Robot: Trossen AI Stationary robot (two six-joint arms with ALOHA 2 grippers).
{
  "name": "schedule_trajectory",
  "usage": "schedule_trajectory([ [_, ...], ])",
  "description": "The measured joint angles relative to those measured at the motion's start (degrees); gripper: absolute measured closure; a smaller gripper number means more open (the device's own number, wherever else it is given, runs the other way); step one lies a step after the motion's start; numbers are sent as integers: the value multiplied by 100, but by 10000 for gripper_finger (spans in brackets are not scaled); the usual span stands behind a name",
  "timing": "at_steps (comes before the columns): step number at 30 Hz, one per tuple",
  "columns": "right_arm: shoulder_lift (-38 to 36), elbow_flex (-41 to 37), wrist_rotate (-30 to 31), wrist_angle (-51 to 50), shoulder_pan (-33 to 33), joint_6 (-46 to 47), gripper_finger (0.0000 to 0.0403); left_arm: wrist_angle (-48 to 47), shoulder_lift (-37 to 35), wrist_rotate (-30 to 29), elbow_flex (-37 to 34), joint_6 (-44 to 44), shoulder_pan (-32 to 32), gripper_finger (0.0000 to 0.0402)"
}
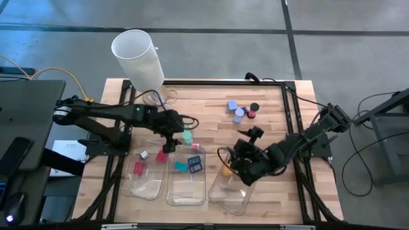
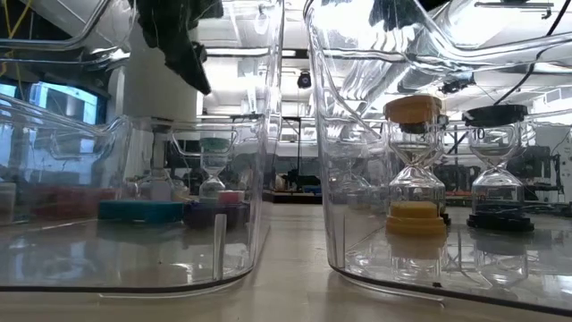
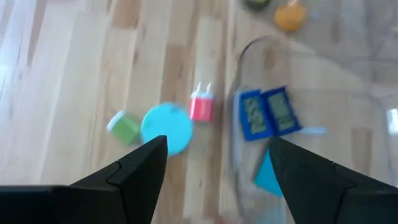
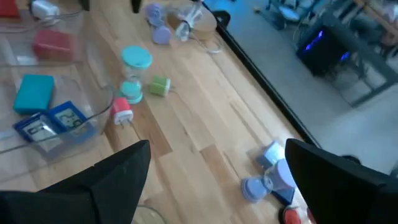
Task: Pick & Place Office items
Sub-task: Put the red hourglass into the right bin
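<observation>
Office items are split between trays and bare tabletop. In the middle tray (image 1: 186, 191) a teal block (image 1: 181, 166) and a blue twin-display piece (image 1: 195, 163) are seen; the same pair shows in the left wrist view as blue piece (image 3: 268, 112) and teal block (image 3: 271, 177). A red block (image 1: 138, 168) sits in the left tray (image 1: 142, 185), with a small grey/white piece (image 1: 144, 154) near that tray's far rim. An orange-capped sand timer (image 2: 416, 165) is stood upright in the right tray (image 1: 229, 195); a black-capped timer (image 2: 497, 170) stands just beside it in the low view. On bare wood, beside the middle tray's far edge, a pink plug-shaped piece (image 3: 201, 106), a teal-capped timer (image 3: 166, 127) and a small green piece (image 3: 124, 126) are grouped close together. A separate cluster of blue/lavender pieces (image 1: 235, 110), plus a black cap (image 1: 254, 107) and a red cap (image 1: 250, 114), lies well apart toward the far right of the table (image 1: 211, 102). The left gripper (image 1: 170, 135) is held over the pink/teal group, fingers part open, nothing between them. The right gripper (image 1: 244, 167) is positioned at the right tray's far end, fingers fully spread, nothing gripped. A tall white cylinder (image 1: 137, 57) stands at the far left corner.
</observation>
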Motion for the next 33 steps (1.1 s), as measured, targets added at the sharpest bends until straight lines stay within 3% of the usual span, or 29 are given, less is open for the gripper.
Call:
schedule_trajectory([
  [11,-623,361,-1338,-1226,-1745,-22,41,-387,0,124,-2,194,498,126],
  [17,-1091,359,-2742,-1920,-3500,-171,41,-491,0,129,-2,456,618,126],
  [24,-996,355,-4157,-1932,-5261,-1245,41,-509,0,135,-2,512,814,126],
  [33,-661,103,-4600,-1724,-6113,-1938,41,-508,-285,422,-291,397,1080,126],
])
